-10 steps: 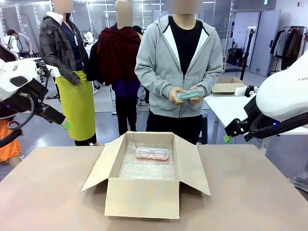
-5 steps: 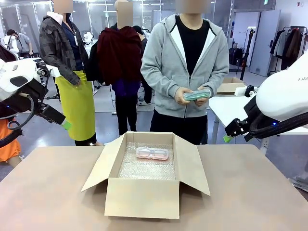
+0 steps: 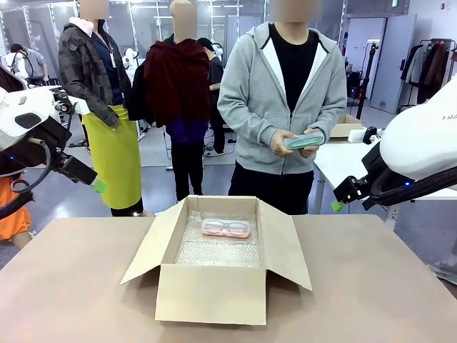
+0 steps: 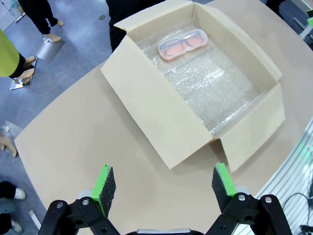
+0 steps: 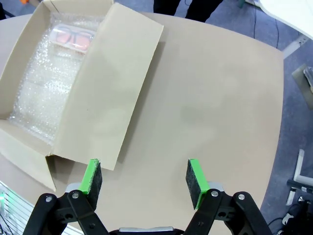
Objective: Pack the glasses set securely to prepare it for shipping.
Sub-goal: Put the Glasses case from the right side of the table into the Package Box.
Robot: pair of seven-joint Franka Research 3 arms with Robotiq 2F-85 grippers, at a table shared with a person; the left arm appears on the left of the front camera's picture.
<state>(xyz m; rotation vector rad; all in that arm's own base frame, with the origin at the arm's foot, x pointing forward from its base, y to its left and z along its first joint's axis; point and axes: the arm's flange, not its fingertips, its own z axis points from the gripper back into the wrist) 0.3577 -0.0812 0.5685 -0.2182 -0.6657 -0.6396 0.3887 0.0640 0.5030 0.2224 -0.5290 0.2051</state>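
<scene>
Front view: pink case point(image 3: 226, 228) is lying by far wall of box point(image 3: 211, 294) | person's hands point(image 3: 280, 143) are holding mint case point(image 3: 303, 140) beyond desk point(image 3: 378, 286) | left jaws, right jaws are standing open.

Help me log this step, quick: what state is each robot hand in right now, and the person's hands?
Left hand: open, empty.
Right hand: open, empty.
Person's hands: holding the mint green case.

Nothing legible anywhere — only cut-off dark letters on the right arm's white shell point(image 3: 428, 136), too partial to read.
</scene>
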